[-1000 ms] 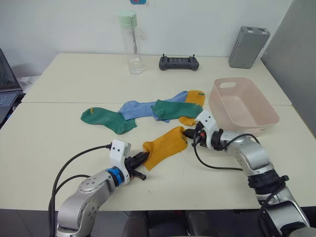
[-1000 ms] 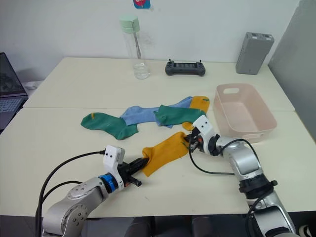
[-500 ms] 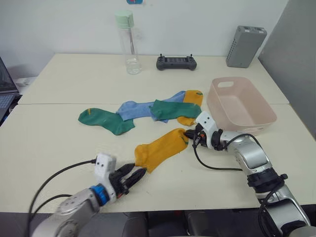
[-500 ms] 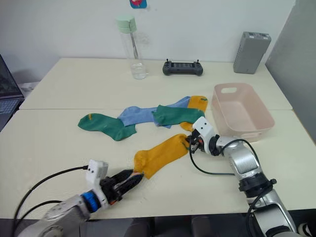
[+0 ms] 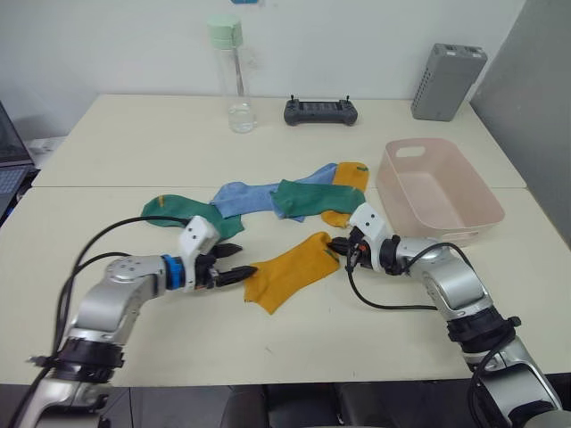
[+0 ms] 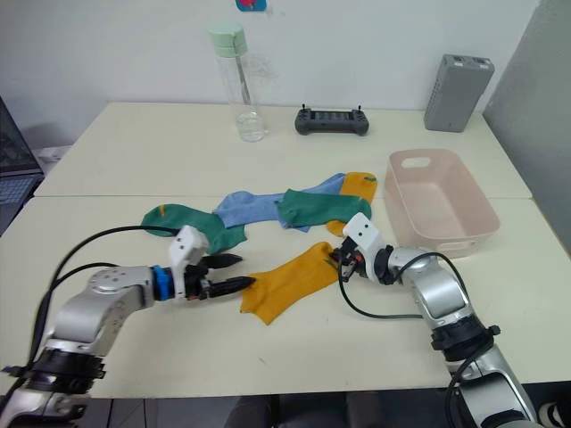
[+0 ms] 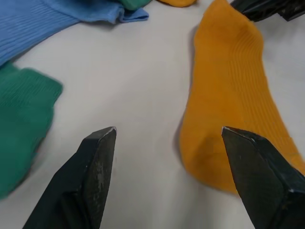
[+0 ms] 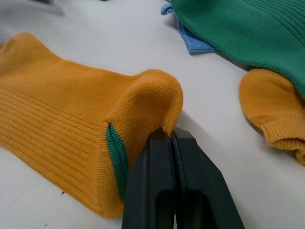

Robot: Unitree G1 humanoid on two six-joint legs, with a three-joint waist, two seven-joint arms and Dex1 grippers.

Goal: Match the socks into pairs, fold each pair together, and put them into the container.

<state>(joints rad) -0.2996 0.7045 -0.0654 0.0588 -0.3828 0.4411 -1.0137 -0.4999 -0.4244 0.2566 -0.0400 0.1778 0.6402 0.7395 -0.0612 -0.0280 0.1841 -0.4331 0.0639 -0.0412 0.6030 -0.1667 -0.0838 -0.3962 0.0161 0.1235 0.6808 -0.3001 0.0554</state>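
A mustard-yellow sock (image 5: pixel 290 270) lies flat on the table in front of me. My right gripper (image 5: pixel 336 243) is shut on its toe end, and the right wrist view shows the black fingers (image 8: pixel 157 162) pinching the knit. My left gripper (image 5: pixel 244 259) is open just left of the sock's other end, touching nothing; that end (image 7: pixel 228 109) lies before its fingertips. Behind lie a green sock (image 5: pixel 192 217), a blue sock (image 5: pixel 250 196), a second green sock (image 5: pixel 303 196) and a second yellow sock (image 5: pixel 350 181), overlapping in a row. The pink container (image 5: pixel 464 234) stands at right, with nothing inside.
At the table's far side stand a clear bottle with a green cap (image 5: pixel 230 76), a black controller (image 5: pixel 321 111) and a grey upright box (image 5: pixel 449 82). A laptop's edge (image 5: pixel 7 165) shows at far left. Cables trail from both wrists.
My left gripper has opened and let go of the yellow sock's near end, then swung up to the left of it. The sock now lies flatter. The right gripper keeps its grip.
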